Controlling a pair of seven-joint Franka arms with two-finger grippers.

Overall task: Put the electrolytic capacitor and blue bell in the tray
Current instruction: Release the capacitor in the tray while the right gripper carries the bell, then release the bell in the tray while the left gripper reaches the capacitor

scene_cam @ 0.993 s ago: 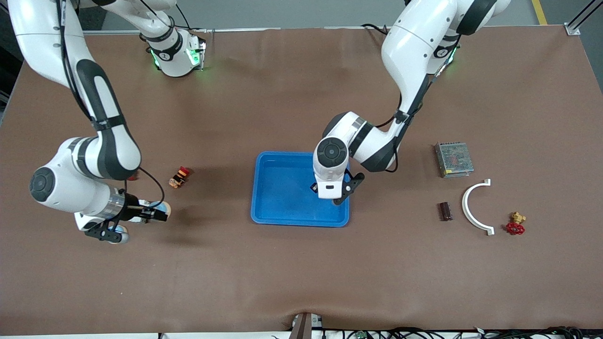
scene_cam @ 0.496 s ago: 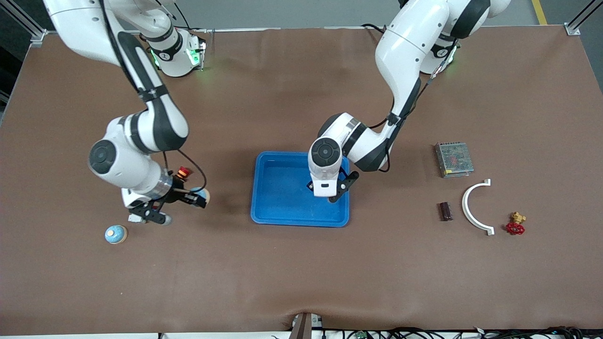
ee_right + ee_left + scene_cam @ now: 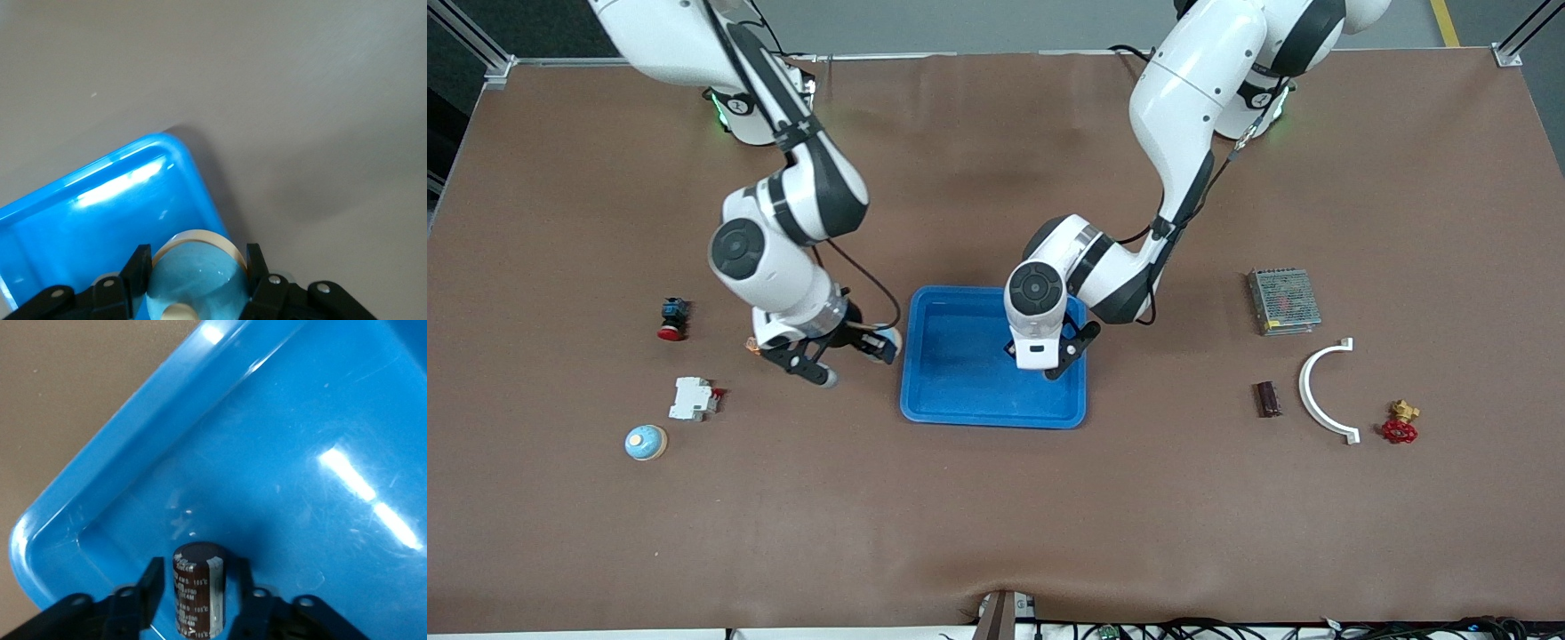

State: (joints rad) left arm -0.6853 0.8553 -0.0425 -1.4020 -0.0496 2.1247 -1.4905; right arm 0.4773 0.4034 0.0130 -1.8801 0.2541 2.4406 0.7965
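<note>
Your left gripper (image 3: pixel 197 587) is down in the blue tray (image 3: pixel 951 391), fingers loose beside the capacitor (image 3: pixel 198 593). Your right gripper (image 3: pixel 197 277) squeezes the blue bell (image 3: pixel 193 280) over the tray's edge.

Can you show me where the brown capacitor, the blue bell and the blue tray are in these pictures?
capacitor (image 3: pixel 198 590), left wrist view, on the brown sleeve of its side.
blue bell (image 3: pixel 195 275), right wrist view, on its blue dome between the fingers.
tray (image 3: pixel 960 360), front view, on its bare blue floor.
</note>
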